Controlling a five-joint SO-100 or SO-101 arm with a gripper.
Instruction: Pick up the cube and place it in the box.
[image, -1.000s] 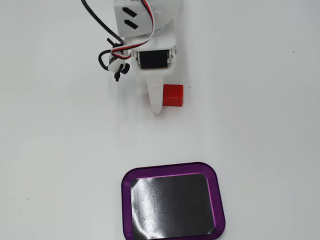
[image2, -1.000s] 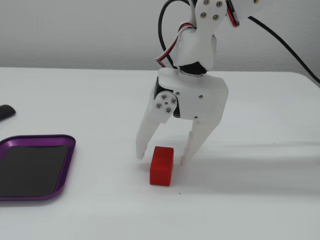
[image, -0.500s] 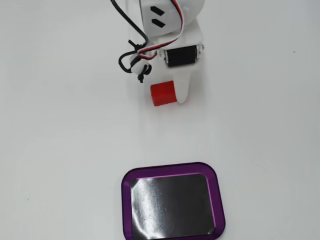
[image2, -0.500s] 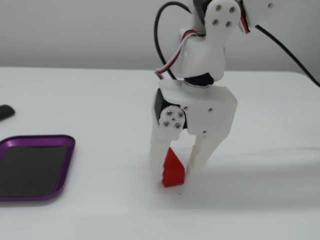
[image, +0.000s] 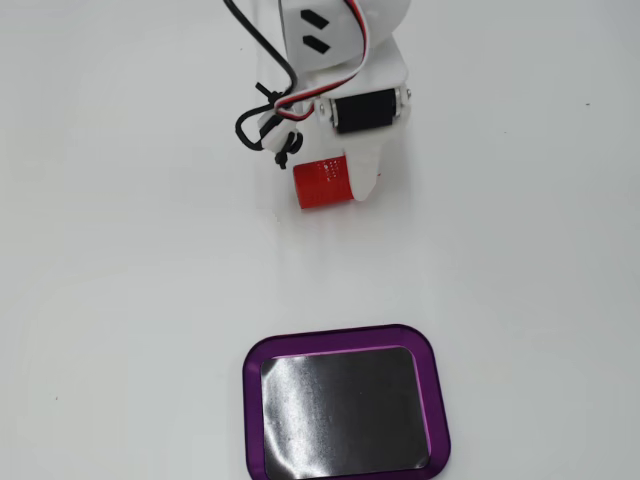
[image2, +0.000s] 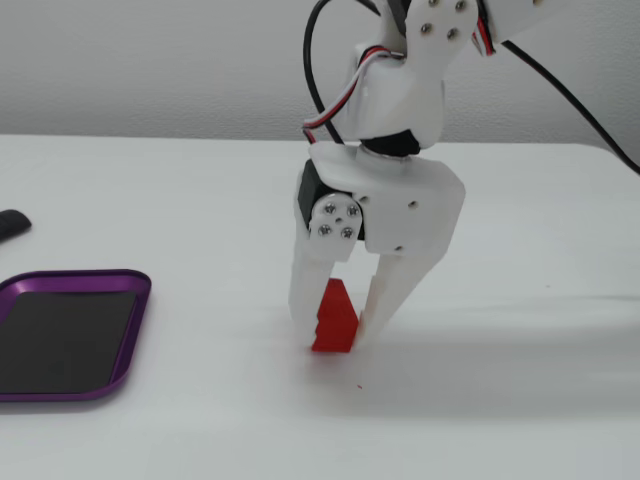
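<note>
The red cube (image2: 335, 322) stands on the white table between my gripper's (image2: 336, 328) two white fingers. It looks tipped, with one corner pointing up, and its lower edge is at the table surface. The jaws are closed in against both of its sides. In a fixed view from above, the cube (image: 322, 184) shows just below the gripper (image: 345, 178), whose white body covers part of it. The box (image: 345, 410), a purple-rimmed tray with a shiny black bottom, lies empty near the front edge, apart from the cube. It also shows at the left in the side view (image2: 70, 392).
Black and red-white cables (image: 262, 115) hang beside the gripper. A dark object (image2: 12, 224) lies at the far left edge of the side view. Bare white table lies between the cube and the tray.
</note>
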